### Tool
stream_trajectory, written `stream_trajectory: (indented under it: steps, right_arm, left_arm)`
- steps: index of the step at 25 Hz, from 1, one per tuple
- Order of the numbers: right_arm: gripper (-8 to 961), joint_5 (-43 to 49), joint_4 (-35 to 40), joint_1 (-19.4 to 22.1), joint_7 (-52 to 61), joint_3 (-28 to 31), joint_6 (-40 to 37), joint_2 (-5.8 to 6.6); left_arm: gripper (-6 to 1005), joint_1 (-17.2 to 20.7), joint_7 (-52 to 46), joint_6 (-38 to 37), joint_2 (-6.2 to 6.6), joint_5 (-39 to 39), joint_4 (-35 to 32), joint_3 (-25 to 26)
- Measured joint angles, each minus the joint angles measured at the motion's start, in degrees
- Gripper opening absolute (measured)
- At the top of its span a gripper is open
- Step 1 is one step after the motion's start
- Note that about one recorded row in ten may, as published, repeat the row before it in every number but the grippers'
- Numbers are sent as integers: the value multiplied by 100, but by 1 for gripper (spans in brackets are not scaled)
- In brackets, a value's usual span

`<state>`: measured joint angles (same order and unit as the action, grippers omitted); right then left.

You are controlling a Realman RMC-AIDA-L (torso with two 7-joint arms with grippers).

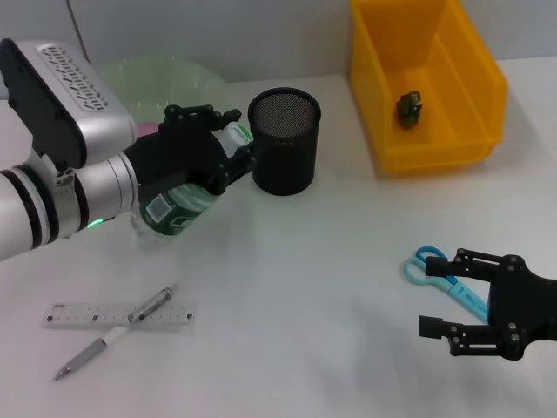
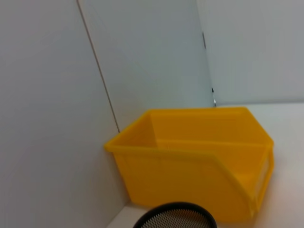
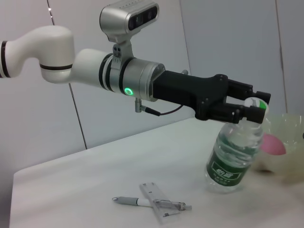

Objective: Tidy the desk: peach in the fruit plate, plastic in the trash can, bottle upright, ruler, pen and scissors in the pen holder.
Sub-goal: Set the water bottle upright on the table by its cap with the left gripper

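My left gripper (image 1: 228, 144) is shut on the neck of a clear bottle with a green label (image 1: 174, 209), just left of the black mesh pen holder (image 1: 284, 139). In the right wrist view the left gripper (image 3: 251, 109) holds the bottle (image 3: 232, 159) clearly tilted, its base on the table. A clear ruler (image 1: 122, 315) and a grey pen (image 1: 113, 331) lie crossed at the front left. Blue scissors (image 1: 444, 274) lie at the front right. My right gripper (image 1: 426, 296) is open and empty beside them. A pink peach (image 3: 273, 144) lies in the green fruit plate (image 1: 165, 78).
A yellow bin (image 1: 426, 78) stands at the back right with a dark crumpled piece (image 1: 409, 106) inside. The left wrist view shows the bin (image 2: 199, 161) and the pen holder's rim (image 2: 175, 217). A grey wall runs behind the table.
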<state>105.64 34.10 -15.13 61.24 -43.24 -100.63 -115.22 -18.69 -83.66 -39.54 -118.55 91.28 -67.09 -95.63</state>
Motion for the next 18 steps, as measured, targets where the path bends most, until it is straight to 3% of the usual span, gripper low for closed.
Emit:
stream_trajectory:
  steps: [8,9,18]
  right_arm:
    - [809,0,-2,-47,2,-1,6,-6]
    - [809,0,-5,-58,2,-4,5,-8]
    - [809,0,-9,-83,2,2,-10,-9]
  left_arm:
    - [433,24,23,0,-1,-108,-11,15]
    - [433,96,41,-42,-1,-532,2,174]
    - [433,189,46,-77,-1,-1099,136,424]
